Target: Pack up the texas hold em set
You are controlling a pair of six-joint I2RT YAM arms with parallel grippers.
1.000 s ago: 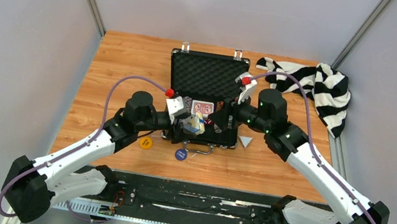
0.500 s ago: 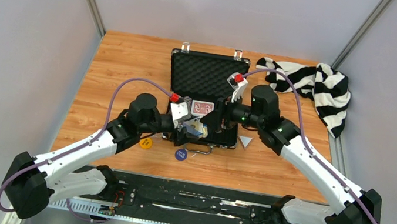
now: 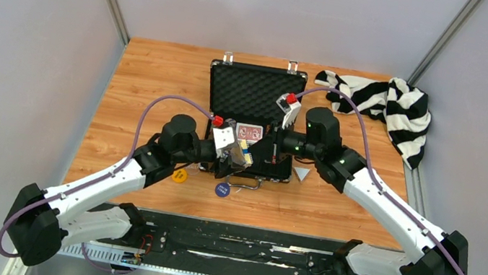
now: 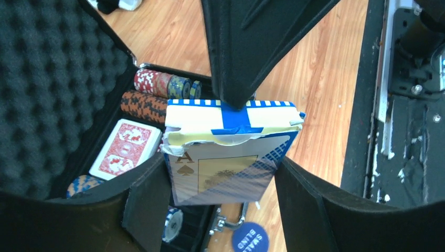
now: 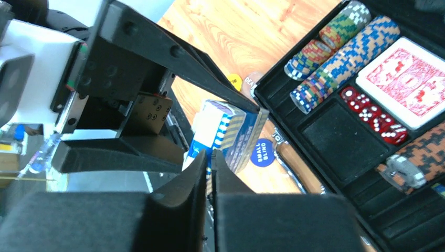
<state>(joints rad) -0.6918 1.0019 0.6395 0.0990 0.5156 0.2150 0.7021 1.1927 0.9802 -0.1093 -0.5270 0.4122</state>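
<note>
The black briefcase (image 3: 255, 92) lies open mid-table, foam lid (image 4: 42, 79) back, tray (image 5: 343, 139) holding chip rows (image 5: 341, 58), red dice (image 5: 372, 115) and a red card deck (image 5: 406, 79). My left gripper (image 3: 235, 154) is shut on a blue card deck (image 4: 231, 157) and holds it above the tray's near edge. My right gripper (image 5: 208, 155) is shut. Its tips (image 4: 236, 97) rest on the taped top end of the blue deck (image 5: 231, 131). Whether they pinch the flap does not show.
A blue "small blind" button (image 3: 221, 190), a yellow button (image 3: 179, 174) and a white triangular piece (image 3: 301, 173) lie on the wood by the case's handle. The striped cloth (image 3: 385, 104) is heaped at the back right. Grey walls flank the table.
My right arm moved left to the blue deck and its jaws went from open to shut. My left gripper shifted slightly with the deck still in it.
</note>
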